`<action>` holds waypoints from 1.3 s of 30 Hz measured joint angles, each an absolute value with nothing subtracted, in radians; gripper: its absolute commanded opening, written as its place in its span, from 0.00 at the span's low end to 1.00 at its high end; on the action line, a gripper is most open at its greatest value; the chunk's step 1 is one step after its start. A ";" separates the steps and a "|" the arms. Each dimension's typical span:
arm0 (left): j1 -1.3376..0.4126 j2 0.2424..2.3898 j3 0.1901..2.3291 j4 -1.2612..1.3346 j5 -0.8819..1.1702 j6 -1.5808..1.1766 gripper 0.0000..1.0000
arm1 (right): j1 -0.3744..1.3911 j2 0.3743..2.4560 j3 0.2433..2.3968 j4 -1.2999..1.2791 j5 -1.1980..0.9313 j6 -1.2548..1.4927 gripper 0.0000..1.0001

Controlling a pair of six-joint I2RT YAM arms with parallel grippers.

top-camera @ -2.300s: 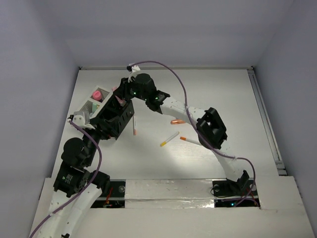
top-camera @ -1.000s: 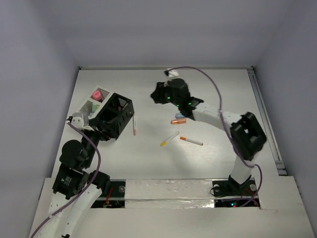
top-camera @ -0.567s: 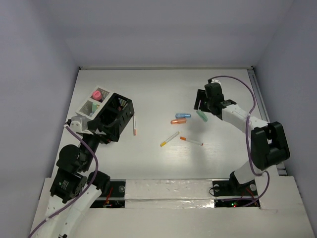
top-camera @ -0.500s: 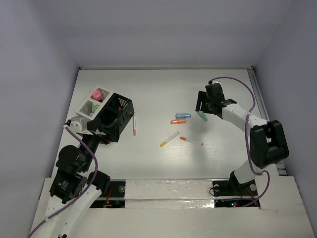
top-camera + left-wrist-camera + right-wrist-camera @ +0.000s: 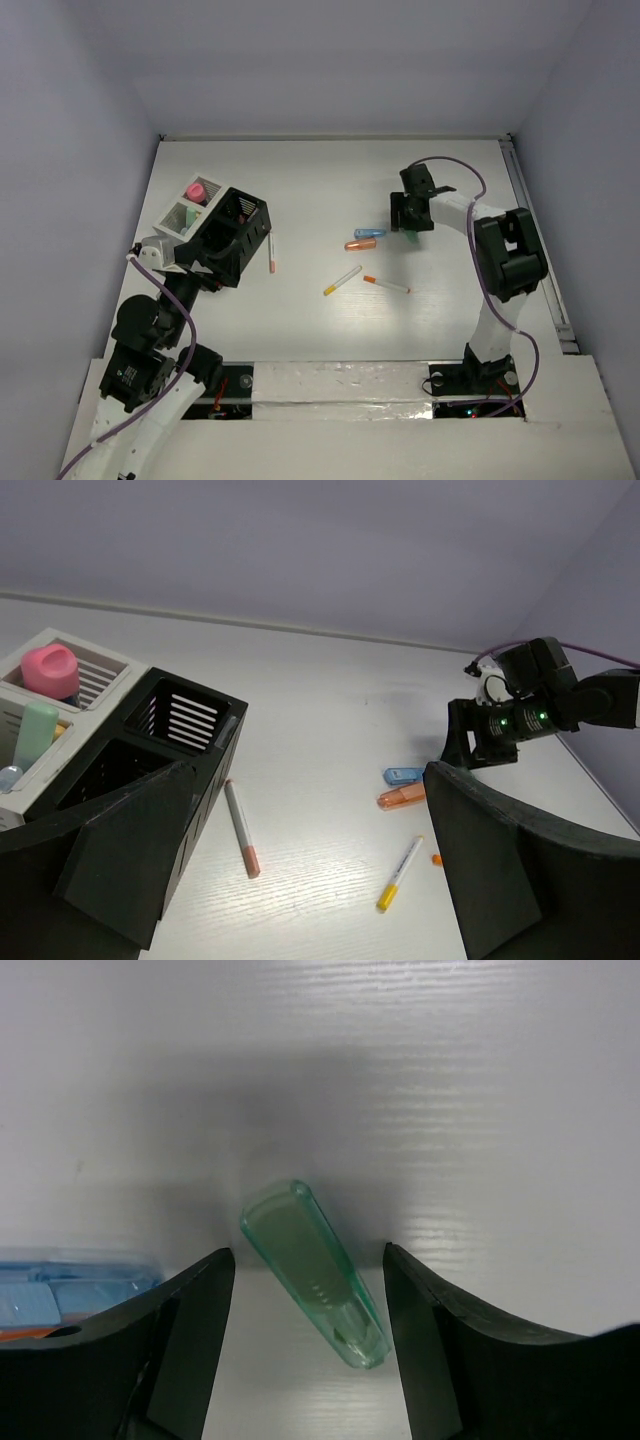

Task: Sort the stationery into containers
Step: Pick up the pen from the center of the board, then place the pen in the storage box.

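Note:
My right gripper (image 5: pixel 409 222) is open and low over the table, its fingers either side of a translucent green marker (image 5: pixel 315 1272) that lies flat between them, untouched; the marker also shows in the top view (image 5: pixel 411 239). A blue marker (image 5: pixel 369 233) and an orange marker (image 5: pixel 360 244) lie just to its left. Two white pens, one yellow-ended (image 5: pixel 342 280) and one orange-ended (image 5: pixel 386 285), lie mid-table. A third pen (image 5: pixel 271 253) lies beside the black box (image 5: pixel 232 235). The white box (image 5: pixel 178 213) holds a pink marker (image 5: pixel 196 190). My left gripper (image 5: pixel 310 880) is open and empty by the black box.
The left wrist view shows the black box (image 5: pixel 170 740), the white box (image 5: pixel 100 660) with a pale green marker (image 5: pixel 38 730) in it, and the right gripper (image 5: pixel 490 735) far across the table. Walls close the table at the back and sides.
My right arm has swung away from the black box to the right side and come down over the green marker. My left arm has hardly moved.

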State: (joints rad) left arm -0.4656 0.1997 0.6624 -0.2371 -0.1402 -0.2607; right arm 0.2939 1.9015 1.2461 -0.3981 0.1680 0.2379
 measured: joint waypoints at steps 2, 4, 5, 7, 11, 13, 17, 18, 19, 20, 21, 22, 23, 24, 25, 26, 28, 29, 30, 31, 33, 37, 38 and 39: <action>-0.466 0.200 0.662 -0.237 -0.141 -0.261 0.99 | 0.294 1.917 1.266 -0.397 0.168 0.231 0.51; -0.466 0.200 0.662 -0.237 -0.141 -0.261 0.99 | 0.294 1.924 1.274 -0.392 0.167 0.227 0.42; -0.466 0.200 0.662 -0.237 -0.141 -0.261 0.99 | 0.294 1.925 1.275 -0.391 0.166 0.226 0.36; -0.466 0.201 0.662 -0.237 -0.141 -0.261 0.99 | 0.294 1.925 1.275 -0.386 0.164 0.223 0.27; -0.466 0.206 0.662 -0.237 -0.142 -0.261 0.99 | 0.294 1.922 1.275 -0.381 0.169 0.224 0.23; -0.466 0.211 0.662 -0.237 -0.142 -0.261 0.99 | 0.294 1.911 1.277 -0.383 0.166 0.224 0.23; -0.466 0.221 0.662 -0.237 -0.142 -0.261 0.99 | 0.321 1.856 1.325 -0.388 0.142 0.225 0.25; -0.466 0.223 0.662 -0.237 -0.142 -0.261 0.99 | 0.342 1.842 1.356 -0.384 0.138 0.224 0.25; -0.465 0.225 0.662 -0.237 -0.143 -0.261 0.99 | 0.366 1.832 1.389 -0.376 0.125 0.225 0.26; -0.465 0.228 0.662 -0.237 -0.143 -0.261 0.99 | 0.380 1.828 1.425 -0.360 0.112 0.225 0.26; -0.465 0.230 0.662 -0.237 -0.143 -0.261 0.99 | 0.442 1.824 1.472 -0.349 0.097 0.227 0.26; -0.464 0.233 0.662 -0.237 -0.142 -0.261 0.99 | 0.487 1.832 1.522 -0.335 0.078 0.229 0.26; -0.463 0.237 0.662 -0.237 -0.143 -0.261 0.99 | 0.533 1.846 1.579 -0.313 0.049 0.234 0.26; -0.463 0.242 0.662 -0.237 -0.143 -0.261 0.99 | 0.580 1.865 1.637 -0.284 0.020 0.241 0.26; -0.463 0.246 0.662 -0.237 -0.143 -0.261 0.99 | 0.627 1.893 1.698 -0.257 -0.010 0.248 0.26; -0.463 0.251 0.662 -0.237 -0.143 -0.261 0.99 | 0.667 1.926 1.755 -0.222 -0.044 0.261 0.27; -0.460 0.258 0.662 -0.237 -0.143 -0.261 0.99 | 0.744 2.007 1.881 -0.159 -0.118 0.281 0.27; -0.456 0.261 0.662 -0.237 -0.143 -0.261 0.99 | 0.775 2.050 1.933 -0.129 -0.139 0.293 0.28; -0.456 0.263 0.662 -0.237 -0.143 -0.261 0.99 | 0.798 2.090 1.980 -0.108 -0.162 0.303 0.28; -0.454 0.264 0.662 -0.237 -0.143 -0.261 0.99 | 0.817 2.132 2.030 -0.092 -0.178 0.314 0.28; -0.444 0.266 0.662 -0.237 -0.143 -0.261 0.99 | 0.844 2.224 2.121 -0.060 -0.202 0.340 0.28; -0.435 0.266 0.662 -0.237 -0.142 -0.261 0.99 | 0.854 2.367 2.227 -0.036 -0.220 0.381 0.29; -0.435 0.266 0.662 -0.237 -0.142 -0.261 0.99 | 0.853 2.388 2.230 -0.033 -0.221 0.390 0.29; -0.434 0.267 0.662 -0.237 -0.142 -0.261 0.99 | 0.852 2.403 2.230 -0.035 -0.218 0.395 0.29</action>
